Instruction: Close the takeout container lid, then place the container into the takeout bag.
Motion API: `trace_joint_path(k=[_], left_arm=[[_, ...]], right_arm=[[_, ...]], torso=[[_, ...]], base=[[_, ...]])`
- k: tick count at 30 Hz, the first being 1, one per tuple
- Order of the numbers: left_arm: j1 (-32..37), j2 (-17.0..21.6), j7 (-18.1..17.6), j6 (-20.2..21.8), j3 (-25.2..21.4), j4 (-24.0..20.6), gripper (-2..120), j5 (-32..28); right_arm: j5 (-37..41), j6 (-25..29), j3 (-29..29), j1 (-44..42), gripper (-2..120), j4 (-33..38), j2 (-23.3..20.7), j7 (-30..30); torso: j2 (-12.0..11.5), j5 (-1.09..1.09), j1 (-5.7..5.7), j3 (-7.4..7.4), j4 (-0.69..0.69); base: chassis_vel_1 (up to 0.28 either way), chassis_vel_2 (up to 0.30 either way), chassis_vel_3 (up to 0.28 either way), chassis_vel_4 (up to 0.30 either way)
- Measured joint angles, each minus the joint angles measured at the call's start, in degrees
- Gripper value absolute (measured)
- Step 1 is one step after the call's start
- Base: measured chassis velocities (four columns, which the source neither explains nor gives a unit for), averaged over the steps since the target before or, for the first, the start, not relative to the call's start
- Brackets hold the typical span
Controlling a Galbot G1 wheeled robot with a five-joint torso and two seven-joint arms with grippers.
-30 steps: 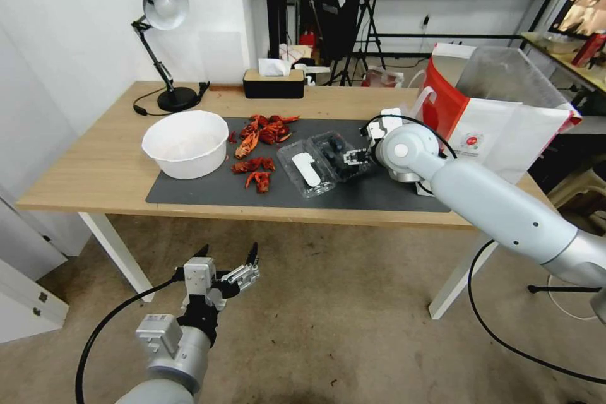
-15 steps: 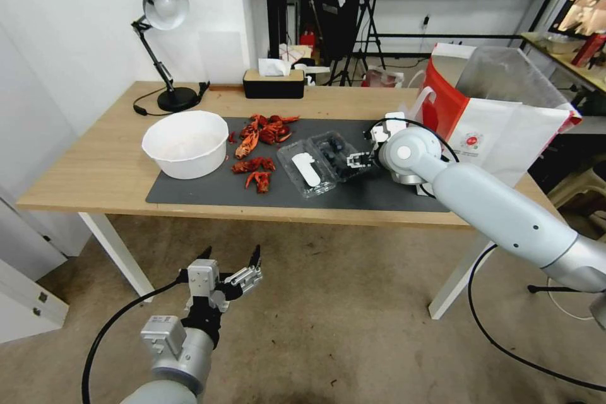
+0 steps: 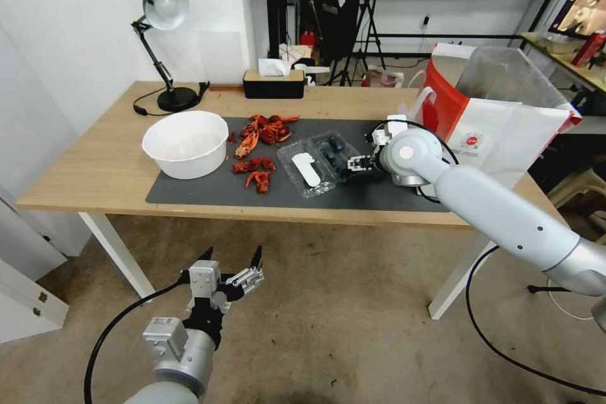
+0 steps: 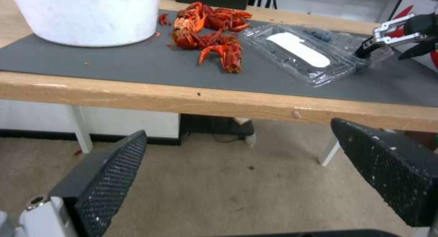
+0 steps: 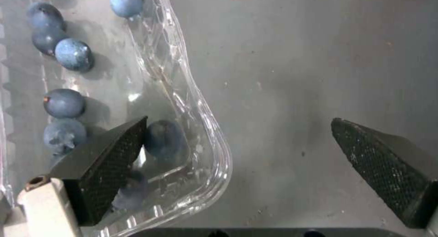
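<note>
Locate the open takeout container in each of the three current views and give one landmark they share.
Head view: the takeout container lies open at the middle of the dark mat, right gripper at its corner.
Left wrist view: it lies on the mat beyond the table edge, lid label up, past the crayfish shells.
Right wrist view: its corner rim with blueberries, one finger over the tray.
Shared landmark: the dark mat.
</note>
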Motion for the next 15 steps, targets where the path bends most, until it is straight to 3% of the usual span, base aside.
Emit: trace_joint_path(k=[15], left_arm=[[0.0, 0.1, 0.0, -0.2, 0.7, 0.5, 100, 0.4]], right_arm=[[3.9, 0.0, 0.5, -1.1, 100, 2.8, -1.6, 3.7]], torso=[[0.0, 0.00, 0.00, 0.00, 0.00]], base=[[0.000, 0.000, 0.000, 0.000]])
